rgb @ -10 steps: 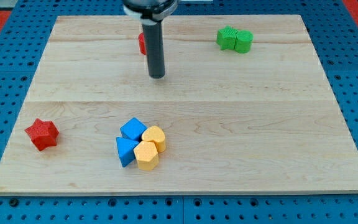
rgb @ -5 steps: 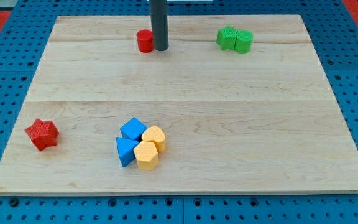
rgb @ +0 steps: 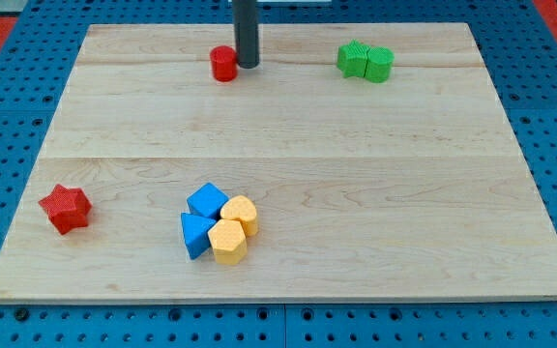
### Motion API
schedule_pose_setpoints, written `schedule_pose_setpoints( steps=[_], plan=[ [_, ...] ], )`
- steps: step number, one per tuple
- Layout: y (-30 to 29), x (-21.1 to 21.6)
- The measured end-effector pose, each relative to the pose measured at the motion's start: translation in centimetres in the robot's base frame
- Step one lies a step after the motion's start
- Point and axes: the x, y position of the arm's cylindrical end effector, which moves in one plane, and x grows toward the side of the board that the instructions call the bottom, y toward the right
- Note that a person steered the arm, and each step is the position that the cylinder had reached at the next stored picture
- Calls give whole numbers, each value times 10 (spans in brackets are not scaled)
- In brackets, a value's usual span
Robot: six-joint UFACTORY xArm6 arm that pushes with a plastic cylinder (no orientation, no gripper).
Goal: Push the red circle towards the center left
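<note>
My rod stands upright at the view's top, my tip touching or just beside the red circle on its right. The circle sits near the surface's top edge, left of centre. No gripper shows.

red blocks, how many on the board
2. The red circle sits near the view's top, just left of my tip. The red star lies at the lower left. None seems hidden.

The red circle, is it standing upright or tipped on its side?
Upright. The red circle shows its round flat top facing up, with my tip just to its right.
</note>
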Motion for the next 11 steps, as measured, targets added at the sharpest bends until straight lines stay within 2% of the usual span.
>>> schedule_pose_setpoints(
  steps=[1, 4, 8, 11],
  plan=[
    [-6, -5],
    [-91, -6],
    [-94, -6],
    [-101, 25]
  ],
)
